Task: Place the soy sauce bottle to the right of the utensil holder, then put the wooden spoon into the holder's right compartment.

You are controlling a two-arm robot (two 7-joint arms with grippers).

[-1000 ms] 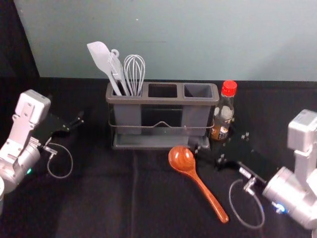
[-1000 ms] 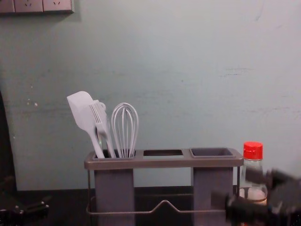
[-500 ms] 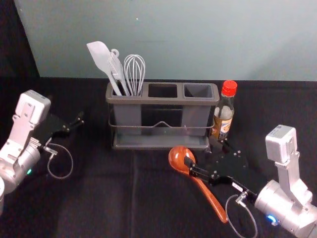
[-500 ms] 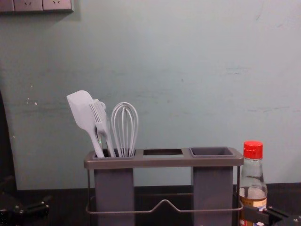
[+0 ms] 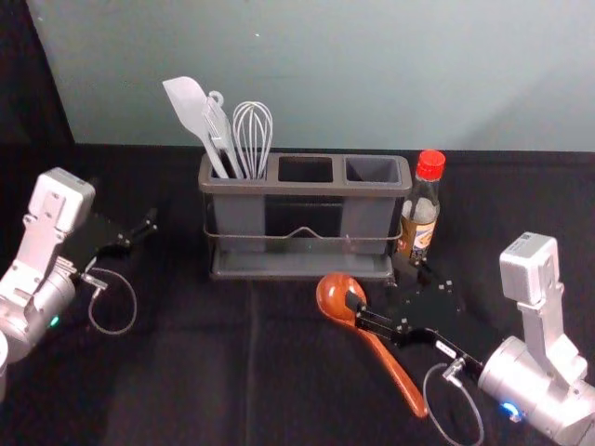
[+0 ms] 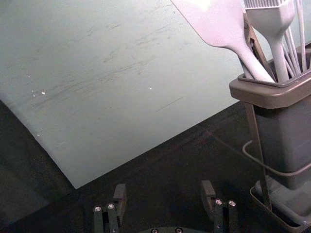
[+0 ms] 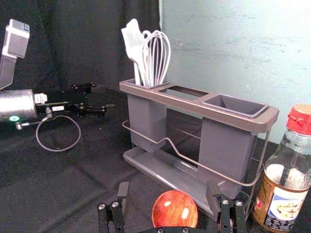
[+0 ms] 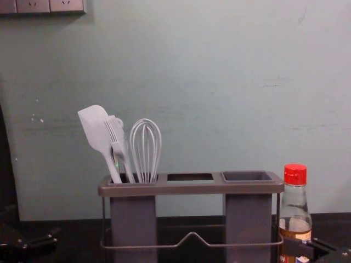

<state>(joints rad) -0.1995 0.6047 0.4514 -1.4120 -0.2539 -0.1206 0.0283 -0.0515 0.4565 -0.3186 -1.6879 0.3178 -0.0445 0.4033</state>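
One bottle [image 5: 421,221] beside one holder [image 5: 376,190], one spoon [image 5: 333,295] under open right pincer [image 5: 374,281], open left pincer [image 5: 126,206] leftward

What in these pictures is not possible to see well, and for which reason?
- Spatula's lower end, head view: hidden by the left compartment's walls.
- Wooden spoon's handle, right wrist view: hidden by the right hand and the bottom edge.
- Soy sauce bottle's base, chest view: cut off by the bottom edge.
- Label's smallest print, right wrist view: too small.
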